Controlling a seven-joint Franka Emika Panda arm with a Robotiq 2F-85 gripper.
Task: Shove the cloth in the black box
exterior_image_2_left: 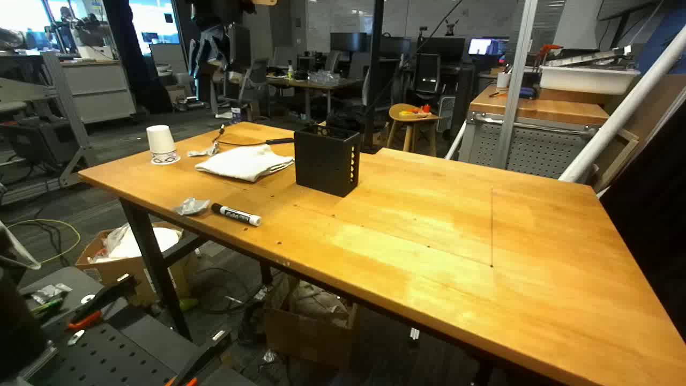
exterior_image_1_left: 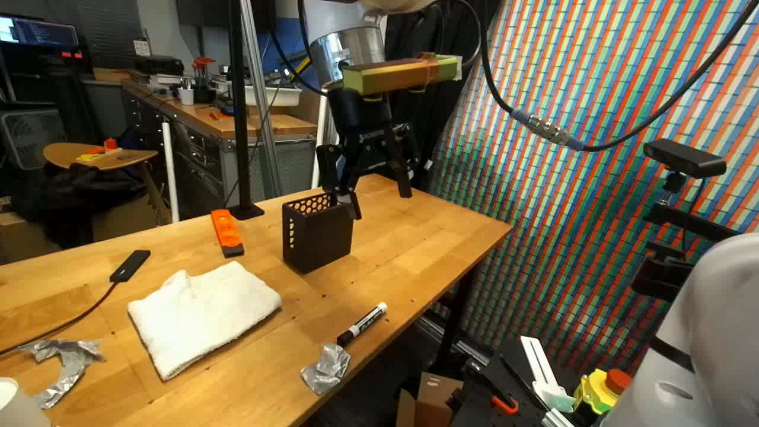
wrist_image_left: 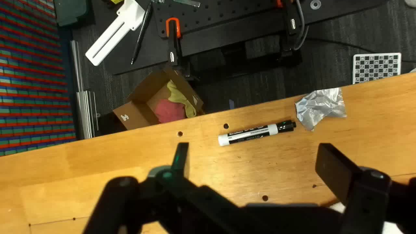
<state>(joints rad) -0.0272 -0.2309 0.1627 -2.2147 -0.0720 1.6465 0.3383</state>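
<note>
The white cloth (exterior_image_1_left: 204,317) lies folded and flat on the wooden table; it also shows in an exterior view (exterior_image_2_left: 241,163) and as a sliver at the lower right of the wrist view (wrist_image_left: 391,228). The black box (exterior_image_1_left: 317,240) stands upright with an open top and hexagonal holes in its sides; it also shows in an exterior view (exterior_image_2_left: 324,165). I cannot make it out in the wrist view. My gripper (exterior_image_1_left: 380,198) is open and empty, pointing down above the table, near or behind the box. In the wrist view its fingers (wrist_image_left: 255,162) are wide apart.
A marker (exterior_image_1_left: 362,324) and crumpled foil (exterior_image_1_left: 327,367) lie near the table edge. An orange level (exterior_image_1_left: 226,232) lies behind the cloth. A black adapter with cable (exterior_image_1_left: 130,265), torn tape (exterior_image_1_left: 66,367) and a paper cup (exterior_image_2_left: 161,143) are beyond the cloth. A black post (exterior_image_1_left: 240,118) rises at the back edge.
</note>
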